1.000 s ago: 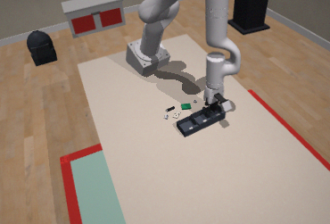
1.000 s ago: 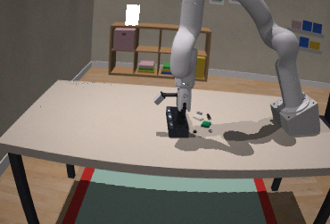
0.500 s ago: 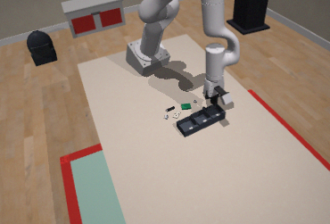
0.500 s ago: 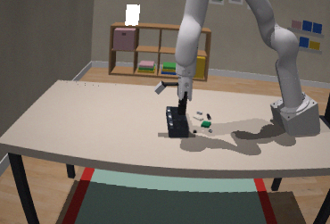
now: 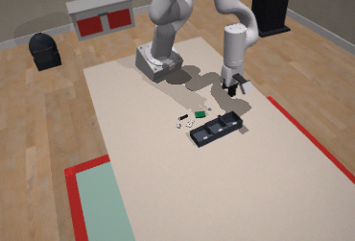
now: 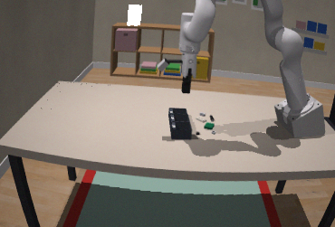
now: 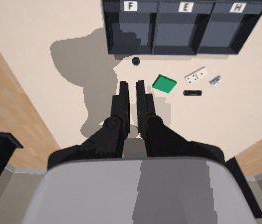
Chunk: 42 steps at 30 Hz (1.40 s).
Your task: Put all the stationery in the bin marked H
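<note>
I'm looking down on a pale beige table [image 5: 201,185] on dark legs, set over a wood plank floor with a green mat edged in red under it [image 6: 172,202]. Behind the arm's grey base [image 5: 144,67] there's a grey cabinet with red doors [image 5: 101,14], a dark rounded bin on the floor [image 5: 44,51] and a tall black column [image 5: 271,3]. From the side view I get a wooden shelf unit [image 6: 113,50] against the far wall, a pink box and stacked coloured things in it.

Now the bins. One dark tray of three compartments [image 7: 182,47] sits flat on the table, labelled F, E, H from my wrist view. H [image 7: 238,7] is the right-hand one there. I can't make out anything inside the three compartments; the floors look dark and bare as far as I can tell.

Beside the tray lie the loose things: a green flat square [image 7: 164,83], a white piece with dots [image 7: 194,76], a small grey-white piece [image 7: 215,80], a little black bar [image 7: 192,92] and a small black round thing [image 7: 136,61] just by the tray wall. Which are stationery, I can't tell at this size.

My claw [image 7: 132,92] hangs well above the table, fingers nearly together, nothing between them.
</note>
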Motion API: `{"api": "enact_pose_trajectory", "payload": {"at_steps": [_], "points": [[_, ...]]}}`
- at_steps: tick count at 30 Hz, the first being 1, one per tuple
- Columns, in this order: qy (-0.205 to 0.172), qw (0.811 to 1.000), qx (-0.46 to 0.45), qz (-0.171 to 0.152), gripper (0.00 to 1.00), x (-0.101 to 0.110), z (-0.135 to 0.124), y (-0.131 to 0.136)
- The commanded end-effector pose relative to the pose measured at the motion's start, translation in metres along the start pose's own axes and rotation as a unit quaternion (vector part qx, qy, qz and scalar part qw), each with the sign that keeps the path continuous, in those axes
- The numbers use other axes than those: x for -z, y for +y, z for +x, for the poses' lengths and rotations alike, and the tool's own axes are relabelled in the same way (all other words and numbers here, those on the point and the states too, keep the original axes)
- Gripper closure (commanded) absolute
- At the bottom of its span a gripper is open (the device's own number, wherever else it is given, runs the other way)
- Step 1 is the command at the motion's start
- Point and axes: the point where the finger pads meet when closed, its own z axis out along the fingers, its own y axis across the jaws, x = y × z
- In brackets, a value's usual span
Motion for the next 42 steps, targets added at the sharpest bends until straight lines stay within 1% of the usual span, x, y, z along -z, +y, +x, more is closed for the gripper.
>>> {"api": "enact_pose_trajectory", "payload": {"at_steps": [1,5,6,8,14,18,23,25,26,28,29,34,40,42], "points": [[-0.003,1.000,0.000,-0.006,0.93,0.005,-0.001,-0.001],[-0.003,1.000,0.000,-0.006,0.93,0.005,-0.001,-0.001],[-0.003,1.000,-0.025,-0.006,0.44,0.000,-0.007,0.002],[-0.003,1.000,-0.025,-0.006,0.44,0.000,-0.007,0.002],[-0.002,0.987,-0.158,-0.006,0.44,-0.031,-0.041,0.022],[-0.002,0.971,-0.239,-0.006,0.44,-0.052,-0.064,0.035],[-0.002,0.941,-0.338,-0.009,0.44,-0.077,-0.092,0.051],[-0.002,0.941,-0.338,-0.009,0.44,-0.077,-0.092,0.051],[-0.001,0.920,-0.393,-0.009,0.44,-0.082,-0.098,0.054],[-0.002,0.911,-0.411,-0.012,0.44,-0.093,-0.110,0.061],[-0.001,0.904,-0.428,-0.013,0.44,-0.098,-0.115,0.064],[0.000,0.855,-0.518,-0.023,0.44,-0.122,-0.142,0.079],[0.000,0.790,-0.612,-0.038,0.44,-0.122,-0.142,0.079],[0.000,0.790,-0.612,-0.038,0.44,-0.122,-0.142,0.079]]}}
